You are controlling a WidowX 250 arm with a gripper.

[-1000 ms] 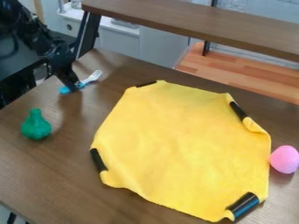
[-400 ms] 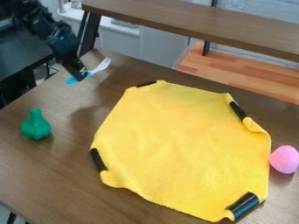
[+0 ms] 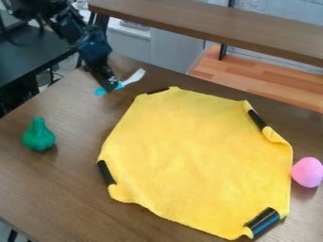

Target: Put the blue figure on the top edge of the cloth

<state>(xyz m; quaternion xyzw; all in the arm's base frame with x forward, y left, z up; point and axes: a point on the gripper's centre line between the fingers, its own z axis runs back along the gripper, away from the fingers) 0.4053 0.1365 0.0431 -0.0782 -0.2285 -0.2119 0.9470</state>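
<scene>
Gripper (image 3: 112,88) position: I read it over the tabletop (image 3: 60,189), near the far left corner, hanging down at a slant from the upper left. Finger state: clenched on a blue-and-white utensil (image 3: 133,77). Utensil alignment: the blue end points toward the tabletop's left edge, and the white end points toward its far edge. I see the utensil outside the cloth's outline, near its far left corner.

Yellow cloth (image 3: 195,156): spread over the middle and right of the tabletop, with its rim folded or wavy in places. I count four black pieces (image 3: 263,221) at its corners; the one at the near right carries a blue stripe. Green pear-shaped object (image 3: 38,135): upright near the tabletop's left edge, apart from the cloth. Pink egg-shaped object (image 3: 307,172): right of the cloth, just beside its right edge.
</scene>
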